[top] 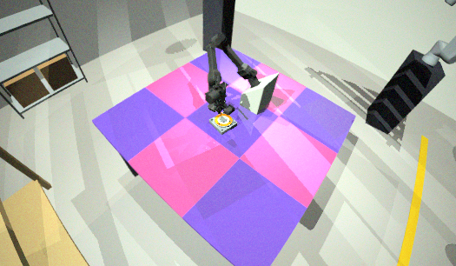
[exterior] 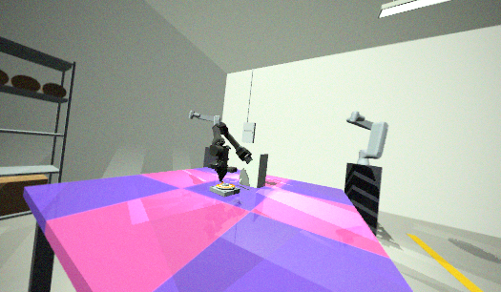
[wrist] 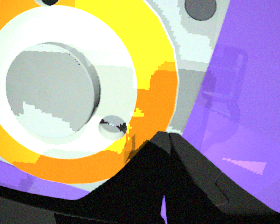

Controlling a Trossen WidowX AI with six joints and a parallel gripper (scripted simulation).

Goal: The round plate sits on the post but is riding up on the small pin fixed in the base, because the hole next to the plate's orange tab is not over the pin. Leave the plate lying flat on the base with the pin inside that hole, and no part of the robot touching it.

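The round plate, with a yellow-orange ring around a white middle, sits around the grey post on the square grey base. My gripper is shut and empty. Its tips are at the plate's rim in the wrist view, beside the darker orange patch where the tab seems to be, partly behind the fingers. A hole in the plate shows near that patch, with dark specks inside. I cannot tell whether the pin is in it, whether the plate lies flat, or whether the tips touch it.
A pale upright block stands on the checkered table, close beside the arm and beyond the base. A round dark spot marks a corner of the base.
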